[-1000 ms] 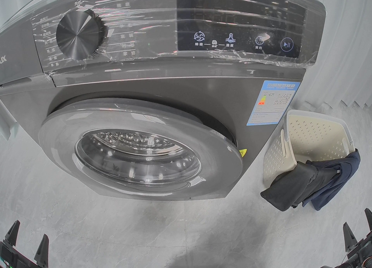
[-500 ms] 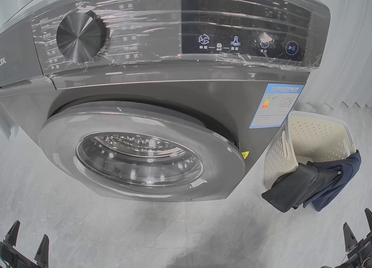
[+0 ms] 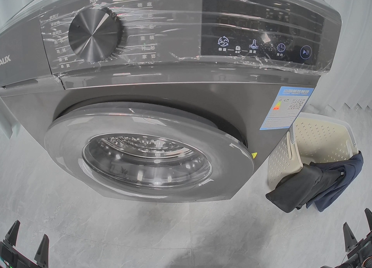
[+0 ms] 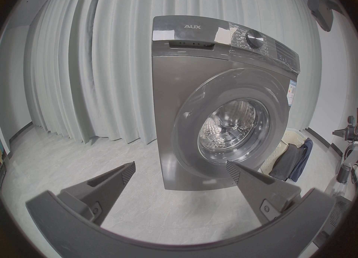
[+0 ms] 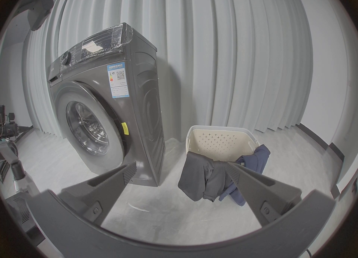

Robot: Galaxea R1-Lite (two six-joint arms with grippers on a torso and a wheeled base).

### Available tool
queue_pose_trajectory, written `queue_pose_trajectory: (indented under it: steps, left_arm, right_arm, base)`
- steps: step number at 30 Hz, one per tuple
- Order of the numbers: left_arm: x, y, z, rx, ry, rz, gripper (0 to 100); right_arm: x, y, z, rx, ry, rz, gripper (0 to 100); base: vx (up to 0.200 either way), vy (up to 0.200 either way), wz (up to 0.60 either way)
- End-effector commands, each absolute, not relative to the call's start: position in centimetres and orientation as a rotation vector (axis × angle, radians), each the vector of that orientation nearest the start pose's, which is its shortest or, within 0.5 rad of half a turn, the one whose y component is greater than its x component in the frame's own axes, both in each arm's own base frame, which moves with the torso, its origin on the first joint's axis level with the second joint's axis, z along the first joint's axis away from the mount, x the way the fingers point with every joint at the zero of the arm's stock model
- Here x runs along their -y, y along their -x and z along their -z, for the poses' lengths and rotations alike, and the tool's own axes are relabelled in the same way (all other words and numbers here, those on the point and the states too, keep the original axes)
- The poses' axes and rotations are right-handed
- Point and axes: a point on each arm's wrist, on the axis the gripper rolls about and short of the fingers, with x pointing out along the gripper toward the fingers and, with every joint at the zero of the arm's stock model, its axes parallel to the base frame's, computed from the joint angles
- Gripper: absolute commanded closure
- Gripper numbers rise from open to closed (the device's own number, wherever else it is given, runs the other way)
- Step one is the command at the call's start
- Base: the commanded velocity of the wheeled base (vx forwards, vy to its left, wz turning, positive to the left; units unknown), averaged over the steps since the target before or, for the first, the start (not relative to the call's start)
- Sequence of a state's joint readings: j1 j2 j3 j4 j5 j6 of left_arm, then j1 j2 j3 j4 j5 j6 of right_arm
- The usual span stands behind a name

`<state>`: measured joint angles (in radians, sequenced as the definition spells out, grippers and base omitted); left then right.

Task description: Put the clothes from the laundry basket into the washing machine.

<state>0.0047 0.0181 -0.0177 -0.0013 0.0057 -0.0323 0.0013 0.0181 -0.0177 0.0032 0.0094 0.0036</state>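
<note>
The grey washing machine (image 3: pixel 162 86) stands in front of me with its round glass door (image 3: pixel 147 156) closed. To its right on the floor is the cream laundry basket (image 3: pixel 329 135). A dark grey garment (image 3: pixel 298 191) and a navy one (image 3: pixel 343 181) hang over its front rim. My left gripper (image 3: pixel 26 239) is low at the near left, open and holding nothing. My right gripper (image 3: pixel 358 226) is low at the near right, also open, well short of the basket. In the right wrist view the clothes (image 5: pixel 203 178) lie beyond the gripper (image 5: pixel 181 165).
Pale curtains (image 5: pixel 231 46) hang behind the machine and basket. Bare grey floor tiles (image 3: pixel 155 230) stretch between me and the machine. The left wrist view shows the machine's door (image 4: pixel 231 128) ahead of the gripper (image 4: pixel 179 164).
The whole head view has shifted: machine and basket now sit a little further right in the picture, so the camera moved. Both grippers keep their place in the frame.
</note>
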Motion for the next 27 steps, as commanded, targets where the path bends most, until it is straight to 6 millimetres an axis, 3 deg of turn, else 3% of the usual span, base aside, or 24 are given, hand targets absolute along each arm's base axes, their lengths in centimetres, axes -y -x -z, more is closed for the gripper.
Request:
queue_pose_trajectory:
  steps: [1, 8, 23, 27]
  left_arm:
    - [0.0, 2.25, -7.57, -0.003, 0.032, -0.011, 0]
    - [0.0, 2.25, -7.57, -0.003, 0.034, -0.009, 0]
    - [0.0, 2.25, -7.57, -0.003, 0.032, -0.009, 0]
    - [0.0, 2.25, -7.57, -0.003, 0.032, -0.009, 0]
  right_arm:
    - [-0.02, 2.27, -7.52, -0.005, -0.005, -0.012, 0]
    - [-0.02, 2.28, -7.52, -0.003, -0.005, -0.012, 0]
    - [-0.02, 2.27, -7.52, -0.005, -0.005, -0.012, 0]
    - [-0.02, 2.28, -7.52, -0.003, -0.005, -0.012, 0]
  base:
    - [0.0, 0.0, 0.0]
    - [0.0, 0.171, 0.0]
    - [0.0, 0.0, 0.0]
    - [0.0, 0.2, 0.0]
